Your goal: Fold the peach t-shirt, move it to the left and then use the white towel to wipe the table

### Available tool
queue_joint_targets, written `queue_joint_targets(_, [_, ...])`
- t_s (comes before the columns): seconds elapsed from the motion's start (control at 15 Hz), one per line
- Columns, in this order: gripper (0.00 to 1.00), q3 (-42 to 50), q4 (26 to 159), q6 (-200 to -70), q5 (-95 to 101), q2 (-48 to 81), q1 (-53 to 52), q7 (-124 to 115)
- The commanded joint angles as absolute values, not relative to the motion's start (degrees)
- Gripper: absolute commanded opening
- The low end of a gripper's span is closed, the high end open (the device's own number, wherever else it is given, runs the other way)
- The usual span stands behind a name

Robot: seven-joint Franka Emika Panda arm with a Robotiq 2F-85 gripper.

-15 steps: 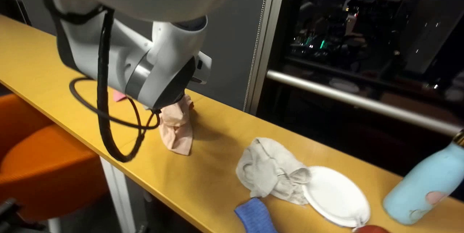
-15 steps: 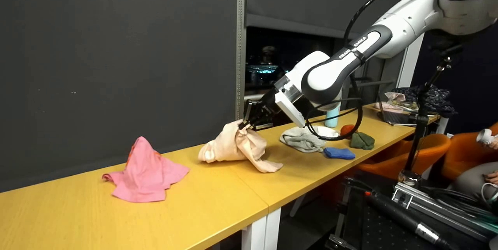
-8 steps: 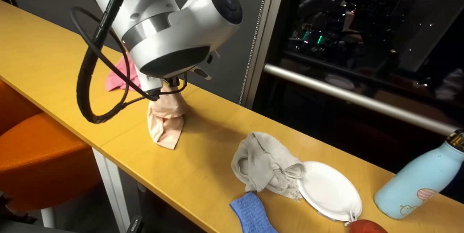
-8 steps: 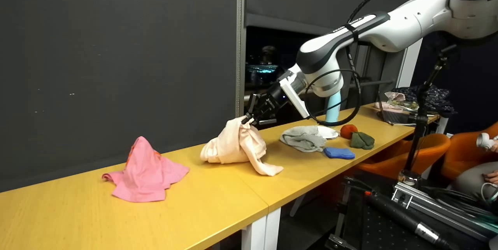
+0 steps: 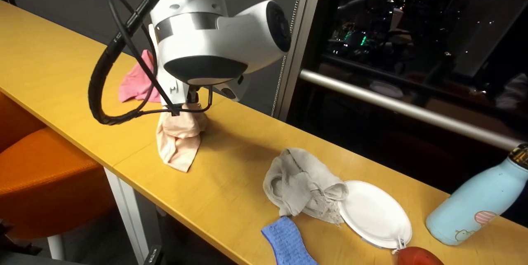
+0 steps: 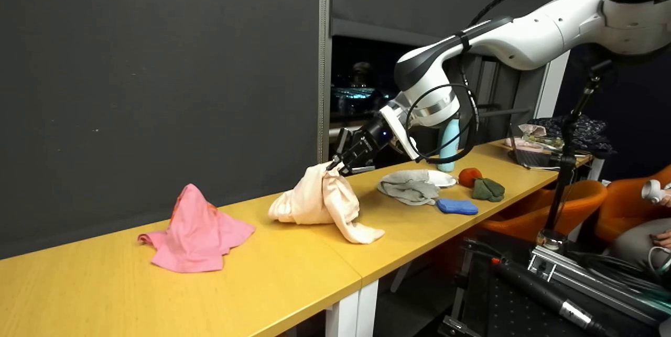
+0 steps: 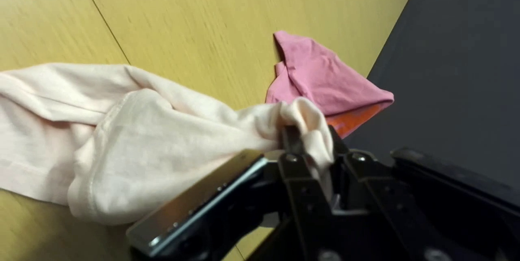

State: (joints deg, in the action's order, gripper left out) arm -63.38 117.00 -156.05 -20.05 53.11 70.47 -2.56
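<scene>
Supporting desk (image 6: 262, 279): lies under the peach t-shirt (image 6: 314, 198).
T-shirt: its loose end has slid slightly towards the front edge; folding probably not finished.
White towel (image 5: 299, 184): just beside the plate (image 5: 377, 215); wiping not begun.
Fingers (image 7: 294, 171): narrow, pinching the t-shirt's raised top.

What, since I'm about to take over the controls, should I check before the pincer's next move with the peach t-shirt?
1) Pincer shut on the peach t-shirt: ok, the wrist view shows fabric bunched in its grip.
2) Peach t-shirt folded flat: not ok, it peaks under the pincer, with one end spread on the table.
3) Its underside smooth: cannot tell, hidden in every view.
4) Pink cloth apart from the peach t-shirt: ok, they lie separate in an exterior view.
5) Towel free of the plate for wiping later: not ok, its edge meets the plate's rim in both exterior views.
</scene>
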Motion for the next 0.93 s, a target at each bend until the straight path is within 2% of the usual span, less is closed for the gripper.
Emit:
queue_joint_targets(0.0, [0.49,-61.25,113.91,-152.7,-25.03,54.19,68.35,1.19])
queue_joint_targets(0.27, [0.79,-58.88,114.07,-152.82,-26.27,49.63,65.44,1.87])
queue_joint_targets(0.47, [0.99,-52.98,113.55,-152.9,-25.09,42.04,59.02,-3.32])
queue_joint_targets(0.87, [1.0,-31.49,107.27,-141.6,-22.24,30.96,38.04,-13.32])
